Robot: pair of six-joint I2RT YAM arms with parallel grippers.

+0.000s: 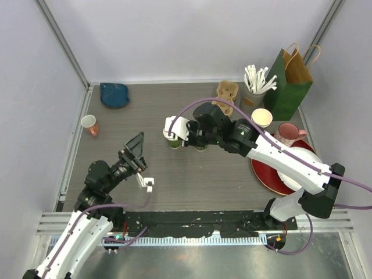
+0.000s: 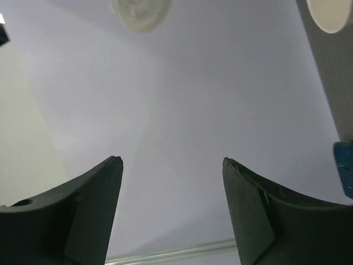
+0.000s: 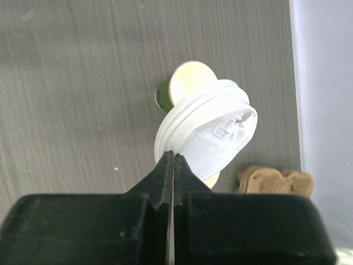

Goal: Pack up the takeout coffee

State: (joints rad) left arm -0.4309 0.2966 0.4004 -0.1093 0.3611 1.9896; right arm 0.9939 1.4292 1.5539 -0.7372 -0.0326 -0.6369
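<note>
A white lid (image 3: 207, 130), tilted on edge, is pinched by its rim in the right claw (image 3: 174, 157), whose fingers are pressed together on it. Directly below the lid, an open green cup (image 3: 190, 83) with a cream inside stands on the grey table (image 3: 83, 83). The lid hangs over the cup and is not seated on it. A second cup (image 3: 212, 178) shows only as a cream sliver under the lid's near edge, just beside the first. Near this claw, on its right, lies a brown cardboard carrier (image 3: 276, 182). Farther to the right are a stack of cups (image 1: 261, 118), a pink mug (image 1: 288, 132), a red plate (image 1: 264, 177), a pot of white sticks (image 1: 258, 78) and a green bag (image 1: 285, 81). The left claw (image 2: 171, 160) is well apart from the cups, at the table's near left. Its fingers are spread wide with nothing between them, and it faces a pale wall (image 2: 176, 110).
</note>
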